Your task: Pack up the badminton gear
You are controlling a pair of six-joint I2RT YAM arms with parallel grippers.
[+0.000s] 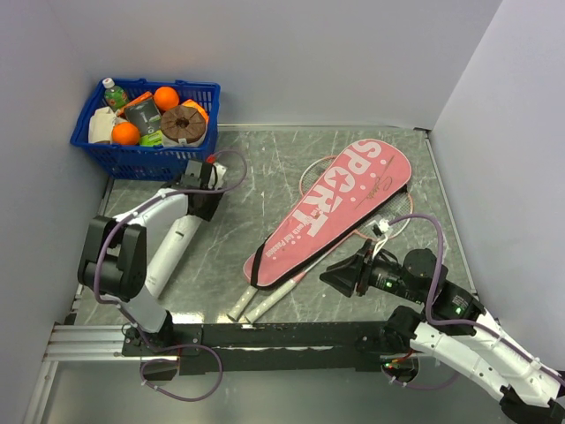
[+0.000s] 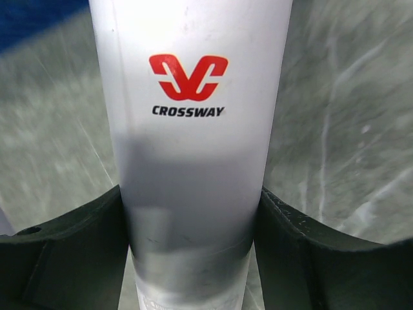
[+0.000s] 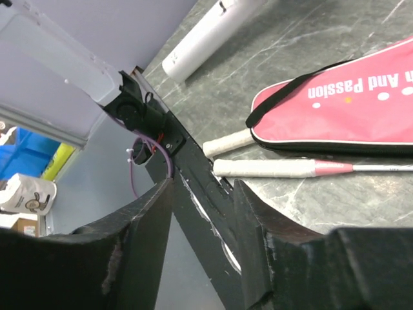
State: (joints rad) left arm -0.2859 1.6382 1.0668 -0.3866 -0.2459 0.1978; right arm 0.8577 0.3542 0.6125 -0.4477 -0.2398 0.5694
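At the far left corner of the grey marbled tabletop (image 1: 265, 159) stands a blue plastic basket (image 1: 141, 163) holding oranges (image 1: 166, 97), a white-capped green bottle (image 1: 113, 91) and other groceries. Just in front of it, the left end effector (image 2: 190, 197) is clamped on a white tube (image 2: 190, 84) printed with a red logo and "CROSSWAY"; both fingers (image 2: 71, 245) press flush against its sides. From above, the tube slants from that grip toward the near edge. Whether its near end touches the tabletop I cannot tell.

Near the middle, two rackets (image 1: 265, 305) lie side by side with their whitish handles pointing at the near edge. One shaft shows pink just beyond its grip. The pink racket bag (image 1: 340, 199), lettered "SPORT" in white, lies diagonally on top of them, narrow end nearest the arms. The handles stick out from under that end, and thin frame loops show on both sides of its wide end.

To the right, the right end effector (image 1: 340, 278) hangs just beside the bag's narrow end with its jaws apart and nothing between them
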